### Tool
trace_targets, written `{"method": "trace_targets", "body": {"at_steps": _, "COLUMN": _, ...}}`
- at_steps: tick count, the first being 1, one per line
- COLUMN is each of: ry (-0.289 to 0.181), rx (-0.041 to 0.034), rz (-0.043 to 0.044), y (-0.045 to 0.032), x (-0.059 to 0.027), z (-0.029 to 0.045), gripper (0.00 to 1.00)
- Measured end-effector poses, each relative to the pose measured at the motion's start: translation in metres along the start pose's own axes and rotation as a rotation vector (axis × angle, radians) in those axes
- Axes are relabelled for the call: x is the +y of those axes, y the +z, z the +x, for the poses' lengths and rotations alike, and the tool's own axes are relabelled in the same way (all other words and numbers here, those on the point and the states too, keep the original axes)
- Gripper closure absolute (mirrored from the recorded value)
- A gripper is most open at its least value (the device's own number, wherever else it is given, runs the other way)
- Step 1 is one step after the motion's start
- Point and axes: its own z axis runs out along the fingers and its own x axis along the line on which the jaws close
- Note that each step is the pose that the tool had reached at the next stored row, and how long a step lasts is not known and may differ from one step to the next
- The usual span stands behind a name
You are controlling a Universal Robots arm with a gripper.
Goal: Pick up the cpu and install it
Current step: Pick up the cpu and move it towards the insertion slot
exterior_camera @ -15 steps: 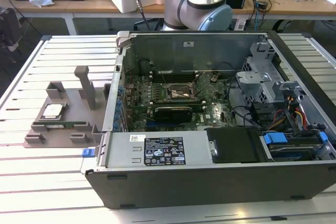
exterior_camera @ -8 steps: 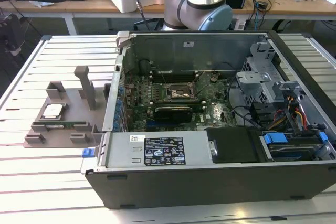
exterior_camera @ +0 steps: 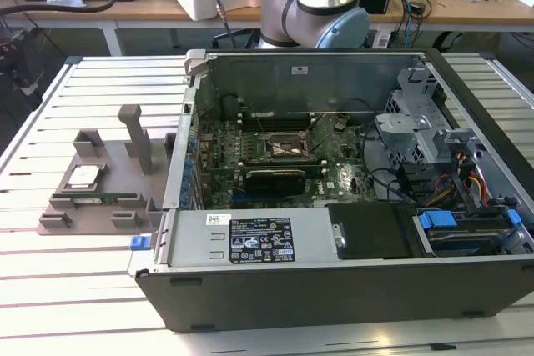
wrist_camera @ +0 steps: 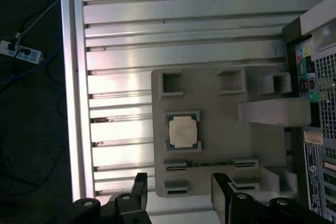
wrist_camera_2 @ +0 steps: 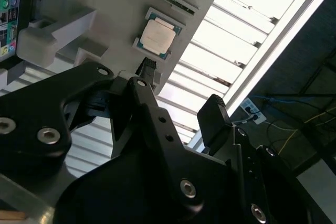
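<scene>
The cpu (exterior_camera: 83, 177), a small square chip with a silvery top, lies flat in a recess of the grey holder (exterior_camera: 108, 206) on the exterior view's left, beside the open computer case (exterior_camera: 334, 273). Both wrist views look down on the cpu (wrist_camera: 183, 131) (wrist_camera_2: 157, 36). My gripper (wrist_camera: 180, 195) (wrist_camera_2: 181, 93) hangs well above the holder, open, with nothing between its black fingers (wrist_camera: 139, 190). It touches nothing. The dark cpu socket (exterior_camera: 279, 149) with its metal frame sits in the middle of the motherboard inside the case.
A thin green memory stick (wrist_camera: 210, 163) lies in a slot of the holder near the cpu. A tall grey post (exterior_camera: 138, 135) rises from the holder. The case walls, drive cage (exterior_camera: 417, 131) and cables surround the motherboard. The slatted metal table (exterior_camera: 83, 289) ends close to the holder.
</scene>
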Motion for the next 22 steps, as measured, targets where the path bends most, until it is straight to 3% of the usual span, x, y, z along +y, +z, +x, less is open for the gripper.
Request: {"method": "trace_targets", "body": {"at_steps": 22, "ry": 0.0, "rx": 0.0001, "rz": 0.0, "y": 0.0233, "x": -0.0009, "z": -0.0004, "gripper": 0.4}}
